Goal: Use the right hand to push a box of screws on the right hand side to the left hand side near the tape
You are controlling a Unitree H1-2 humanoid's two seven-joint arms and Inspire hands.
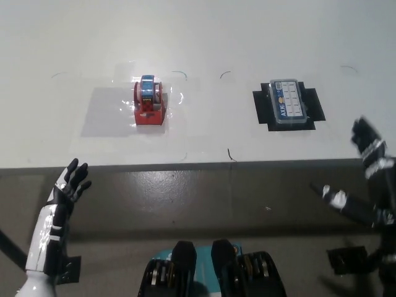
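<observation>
The push has not begun, as far as can be judged. The box of screws [289,103] lies flat on a black patch [317,105] on the right half of the white bench [210,37], well apart from the red tape dispenser [148,103], which stands on a pale grey patch on the left half. Nothing touches the box. The right hand [366,141] hovers near the bench's right front corner, to the right of the box and slightly nearer the front edge; it is blurred, so I cannot tell whether its fingers are spread or closed. The left hand [71,180] rests low at the left, in front of the bench edge, fingers spread and holding nothing.

All of the travel is left: the hand must reach the box's right side and slide it leftward. The stretch of bench between box and tape looks bare, apart from faint pen marks. The front edge runs close below both patches, so a push angled toward the robot risks sending the box off.
</observation>
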